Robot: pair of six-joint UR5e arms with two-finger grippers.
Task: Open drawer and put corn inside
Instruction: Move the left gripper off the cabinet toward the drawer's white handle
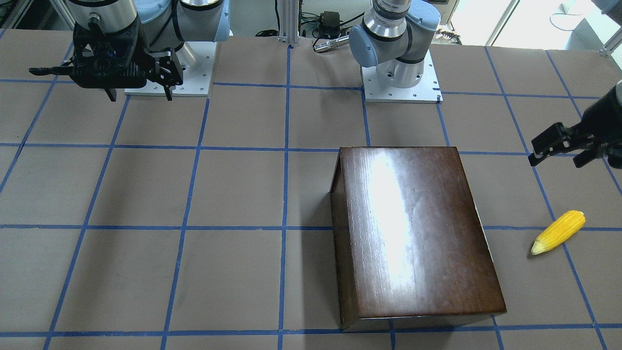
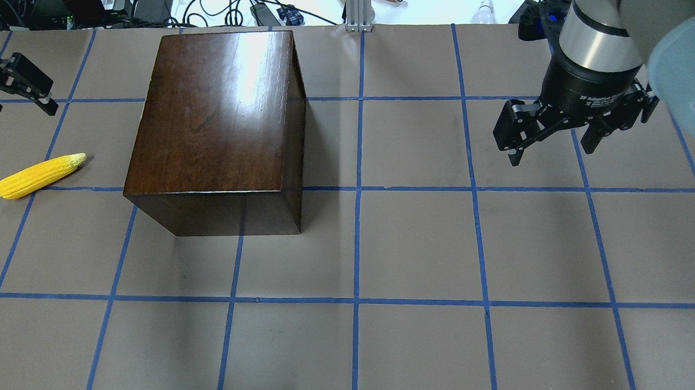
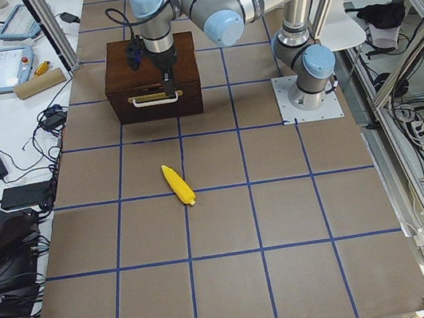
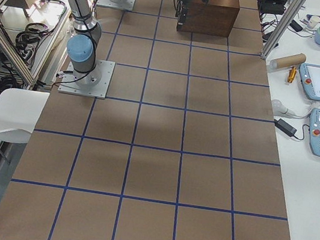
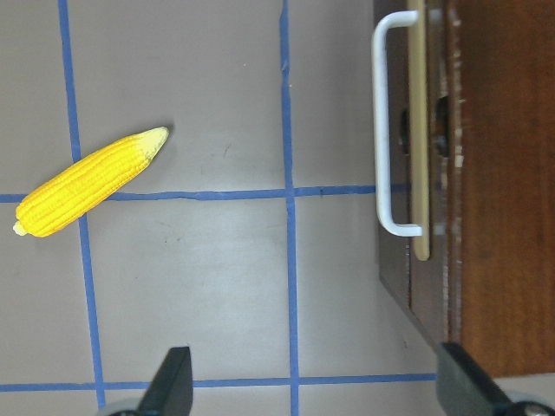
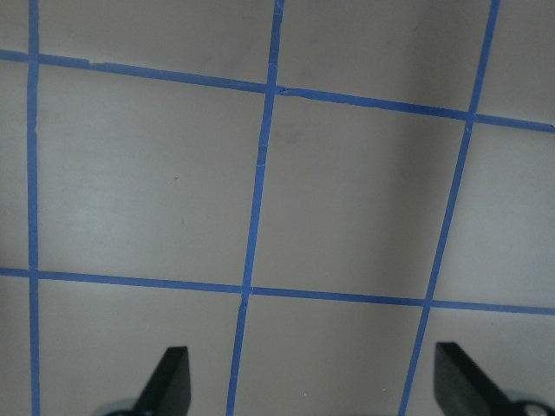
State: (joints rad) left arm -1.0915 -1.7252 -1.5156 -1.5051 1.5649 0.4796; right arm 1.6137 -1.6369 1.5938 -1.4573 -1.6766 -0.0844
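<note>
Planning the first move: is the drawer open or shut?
Shut: the drawer front sits flush with the box, no tray showing; the corn lies outside.

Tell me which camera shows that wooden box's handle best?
The left wrist-mounted view: the white handle is close and sharp against the drawer front. The exterior left view shows it small and distant. The overhead, front-facing and exterior right views show only the wooden box's other faces; the right wrist, nothing.

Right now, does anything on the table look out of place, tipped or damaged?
Nothing stands out. The corn lies flat on the table, apart from the wooden box, whose drawer looks shut. The left gripper and right gripper hang open, empty.
</note>
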